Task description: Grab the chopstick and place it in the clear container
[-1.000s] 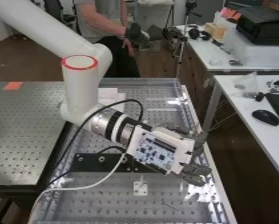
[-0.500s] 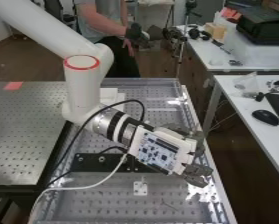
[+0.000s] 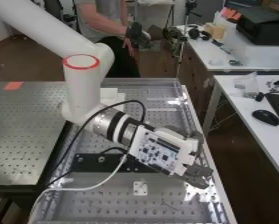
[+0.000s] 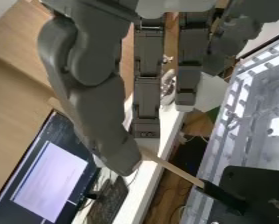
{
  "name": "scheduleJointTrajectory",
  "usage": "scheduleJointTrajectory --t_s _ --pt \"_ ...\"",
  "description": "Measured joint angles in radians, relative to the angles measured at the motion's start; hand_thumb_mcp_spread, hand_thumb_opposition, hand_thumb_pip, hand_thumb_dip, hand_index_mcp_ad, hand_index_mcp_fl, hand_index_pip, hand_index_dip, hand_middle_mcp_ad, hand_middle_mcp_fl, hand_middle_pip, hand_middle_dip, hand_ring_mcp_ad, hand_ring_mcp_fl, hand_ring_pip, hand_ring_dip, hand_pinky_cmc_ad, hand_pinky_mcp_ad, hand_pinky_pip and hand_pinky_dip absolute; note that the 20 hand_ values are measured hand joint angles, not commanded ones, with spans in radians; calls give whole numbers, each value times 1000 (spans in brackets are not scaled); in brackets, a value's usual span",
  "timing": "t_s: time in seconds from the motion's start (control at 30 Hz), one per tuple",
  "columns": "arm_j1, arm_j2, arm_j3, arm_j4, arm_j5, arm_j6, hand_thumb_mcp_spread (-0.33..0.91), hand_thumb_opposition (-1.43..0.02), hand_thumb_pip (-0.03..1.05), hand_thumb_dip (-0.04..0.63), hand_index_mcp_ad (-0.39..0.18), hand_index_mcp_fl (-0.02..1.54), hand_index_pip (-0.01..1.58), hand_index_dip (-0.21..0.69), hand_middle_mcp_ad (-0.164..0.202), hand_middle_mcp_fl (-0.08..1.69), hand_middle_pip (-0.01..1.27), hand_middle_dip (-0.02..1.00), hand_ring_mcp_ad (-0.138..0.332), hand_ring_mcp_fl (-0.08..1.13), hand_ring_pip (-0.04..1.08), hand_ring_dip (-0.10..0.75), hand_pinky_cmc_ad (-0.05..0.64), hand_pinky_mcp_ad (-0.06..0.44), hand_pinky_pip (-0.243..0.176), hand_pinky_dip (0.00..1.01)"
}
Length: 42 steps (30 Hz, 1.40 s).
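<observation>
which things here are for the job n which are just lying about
For the job: pale wooden chopstick with black end; dark grey hand; clear ribbed plastic tray, apparently the container.

Lying about: black computer mouse; black keyboard; flat orange patch.

Bent arm (image 3: pixel 82 87), robot hand (image 3: pixel 197 175) in downward-slanting pinch

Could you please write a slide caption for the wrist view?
Robot hand with the pale chopstick in its grasp, a lit monitor and keyboard beyond.
</observation>
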State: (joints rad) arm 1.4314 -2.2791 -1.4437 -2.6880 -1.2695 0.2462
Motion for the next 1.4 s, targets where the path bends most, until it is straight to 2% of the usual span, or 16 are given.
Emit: scheduleJointTrajectory --t_s 0.13,0.27,0.5,1.2,1.33,1.37,1.4 --pt "-2 -4 15 -20 -19 -7 637 -1051 515 286 -257 1107 513 271 -9 1089 386 641 154 543 87 374 421 187 12 187" --pt "-4 -6 18 -22 -26 -2 607 -972 578 290 -253 953 339 272 -9 937 229 641 155 525 84 374 421 166 9 180" --pt "-4 -6 13 -15 -25 5 560 -913 607 302 -253 922 257 265 -9 932 188 641 152 476 79 374 421 164 7 176" --pt "-5 5 -1 -12 -15 -6 552 -901 616 300 -255 974 260 248 -10 953 192 641 150 473 79 375 421 166 7 176" --pt "-3 5 -2 -9 -6 -12 565 -913 597 300 -255 1044 298 244 -10 953 216 641 154 471 79 375 421 168 10 180" --pt "-3 5 -2 -9 -5 -14 571 -948 559 305 -255 1157 384 250 -10 974 227 641 154 485 79 375 421 169 10 180" --pt "-3 5 -1 -10 -4 -18 590 -1005 513 295 -265 1182 421 253 -10 997 241 641 154 508 79 375 421 171 10 180"
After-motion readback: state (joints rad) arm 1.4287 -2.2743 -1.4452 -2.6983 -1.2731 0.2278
